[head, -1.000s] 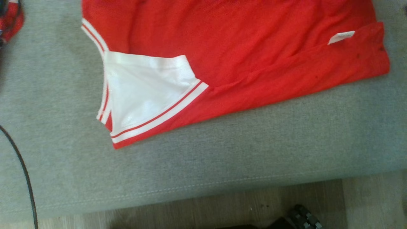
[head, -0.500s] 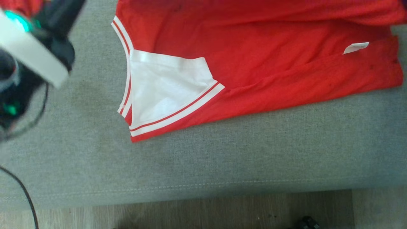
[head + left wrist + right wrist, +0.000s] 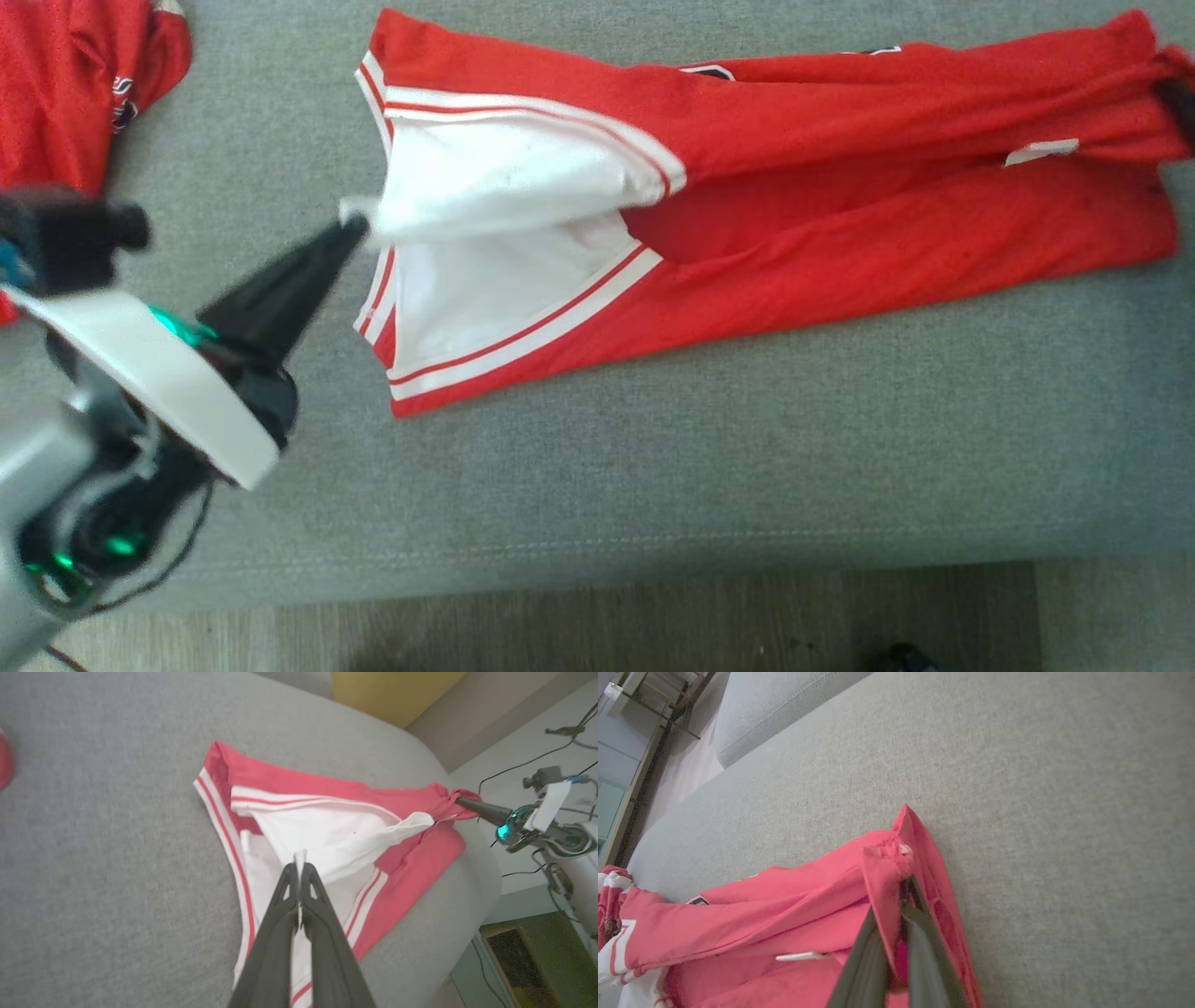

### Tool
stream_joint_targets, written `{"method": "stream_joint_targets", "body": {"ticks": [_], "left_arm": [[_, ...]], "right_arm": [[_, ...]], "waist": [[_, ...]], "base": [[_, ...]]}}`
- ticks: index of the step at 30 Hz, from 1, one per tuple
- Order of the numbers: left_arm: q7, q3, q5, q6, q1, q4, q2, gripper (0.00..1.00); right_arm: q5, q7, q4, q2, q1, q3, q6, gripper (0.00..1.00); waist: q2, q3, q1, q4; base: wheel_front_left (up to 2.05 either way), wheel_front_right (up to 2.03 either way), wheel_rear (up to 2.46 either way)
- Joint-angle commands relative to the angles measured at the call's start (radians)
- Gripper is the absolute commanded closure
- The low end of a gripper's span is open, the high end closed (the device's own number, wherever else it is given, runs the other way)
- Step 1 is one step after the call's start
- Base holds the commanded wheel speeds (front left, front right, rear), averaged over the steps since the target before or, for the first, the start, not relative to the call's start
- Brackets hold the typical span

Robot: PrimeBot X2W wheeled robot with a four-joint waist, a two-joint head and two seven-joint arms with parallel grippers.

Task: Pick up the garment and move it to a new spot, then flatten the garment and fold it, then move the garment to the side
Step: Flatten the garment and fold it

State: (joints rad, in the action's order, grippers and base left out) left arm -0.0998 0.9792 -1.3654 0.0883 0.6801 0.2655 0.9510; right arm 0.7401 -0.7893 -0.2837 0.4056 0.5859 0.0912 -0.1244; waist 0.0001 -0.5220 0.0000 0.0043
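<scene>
The garment [image 3: 840,224], a red jersey with a white inside and red-and-white striped trim, lies lengthwise on the grey cushion [image 3: 653,467]. Its far half is lifted and drawn over the near half. My left gripper [image 3: 358,221] comes in from the lower left and is shut on a white corner by the armhole; the left wrist view shows its fingertips [image 3: 299,868] pinching that white cloth of the garment [image 3: 336,830]. My right gripper [image 3: 903,886] is shut on the red hem corner of the garment [image 3: 784,914], also seen across the cushion [image 3: 460,802]. A small white tag [image 3: 1041,151] shows near the hem.
A smaller red garment with a logo [image 3: 75,84] lies on the cushion at the far left. The cushion's front edge [image 3: 597,551] runs along the bottom, with wooden floor [image 3: 653,625] below. Bare grey cushion lies in front of the jersey.
The head camera has shifted. My left arm has come into view holding the white corner, and the jersey's far layer now lies drawn over toward the near edge.
</scene>
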Motion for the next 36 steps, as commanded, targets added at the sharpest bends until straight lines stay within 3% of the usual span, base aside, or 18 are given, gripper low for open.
{"method": "stream_joint_targets", "body": {"ticks": [1, 2, 3, 4, 5, 6, 9, 13, 17, 20, 24, 29, 36], "left_arm": [[-0.013, -0.037, 0.032, 0.010, 0.015, 0.006, 0.033, 1.00], [-0.020, -0.026, 0.051, 0.020, 0.011, -0.010, 0.018, 1.00], [-0.032, -0.018, 0.064, 0.028, 0.006, -0.030, -0.004, 1.00], [-0.048, -0.013, 0.071, 0.039, 0.001, -0.051, -0.030, 0.70], [-0.065, -0.009, 0.080, 0.049, -0.004, -0.071, -0.054, 0.06], [-0.075, 0.001, 0.092, 0.054, -0.010, -0.087, -0.077, 0.00], [-0.119, 0.012, 0.136, 0.093, -0.032, -0.134, -0.138, 0.00], [-0.158, -0.003, 0.276, 0.201, -0.079, -0.195, -0.204, 0.00], [-0.161, -0.110, 0.443, 0.289, -0.174, -0.191, -0.326, 0.00], [-0.162, -0.195, 0.581, 0.320, -0.268, -0.182, -0.417, 0.00], [-0.162, -0.298, 0.763, 0.335, -0.385, -0.161, -0.520, 0.00], [-0.162, -0.382, 0.968, 0.334, -0.493, -0.142, -0.597, 0.00], [-0.162, -0.426, 1.074, 0.276, -0.567, -0.155, -0.669, 0.00]], "right_arm": [[-0.014, 0.012, 0.041, 0.008, -0.017, -0.011, -0.006, 1.00], [-0.021, 0.022, 0.038, 0.002, -0.022, -0.013, -0.006, 0.97], [-0.029, 0.032, 0.032, -0.006, -0.026, -0.013, -0.006, 0.69], [-0.036, 0.046, 0.027, -0.015, -0.029, -0.010, -0.006, 0.18], [-0.044, 0.066, 0.024, -0.024, -0.031, -0.004, -0.006, 0.00], [-0.050, 0.087, 0.022, -0.032, -0.033, 0.001, -0.006, 0.00], [-0.072, 0.162, 0.039, -0.044, -0.060, 0.014, -0.006, 0.00], [-0.112, 0.274, 0.075, -0.077, -0.138, 0.033, -0.006, 0.00], [-0.182, 0.387, 0.088, -0.129, -0.228, 0.041, -0.006, 0.00], [-0.199, 0.438, 0.096, -0.173, -0.299, 0.059, -0.006, 0.00], [-0.216, 0.481, 0.134, -0.217, -0.384, 0.102, -0.006, 0.00], [-0.235, 0.507, 0.164, -0.256, -0.402, 0.151, -0.006, 0.00], [-0.256, 0.485, 0.064, -0.266, -0.311, 0.198, -0.006, 0.00]], "waist": [[-0.0001, -0.001, 0.0000, 0.000], [-0.0001, -0.001, 0.0000, 0.000], [-0.0001, 0.000, 0.0000, 0.001], [-0.0001, 0.003, 0.0000, 0.001], [-0.0001, 0.007, 0.0000, 0.001], [-0.0001, 0.012, 0.0000, 0.001], [-0.0001, 0.034, 0.0000, 0.003], [-0.0001, 0.073, 0.0000, -0.002], [-0.0001, 0.117, 0.0000, 0.005], [-0.0001, 0.154, 0.0000, 0.019], [-0.0001, 0.195, 0.0000, 0.040], [-0.0001, 0.228, 0.0000, 0.059], [-0.0001, 0.260, 0.0000, 0.104]], "base": [[0.00, 0.00, 0.00], [0.00, 0.00, 0.00], [0.00, 0.00, 0.00], [0.00, 0.00, 0.00], [0.00, 0.00, 0.00], [0.00, 0.00, 0.00], [0.00, 0.00, 0.00], [0.00, 0.00, 0.00], [0.00, 0.00, 0.00], [0.00, 0.00, 0.00], [0.00, 0.00, 0.00], [0.00, 0.00, 0.00], [0.00, 0.00, 0.00]]}}
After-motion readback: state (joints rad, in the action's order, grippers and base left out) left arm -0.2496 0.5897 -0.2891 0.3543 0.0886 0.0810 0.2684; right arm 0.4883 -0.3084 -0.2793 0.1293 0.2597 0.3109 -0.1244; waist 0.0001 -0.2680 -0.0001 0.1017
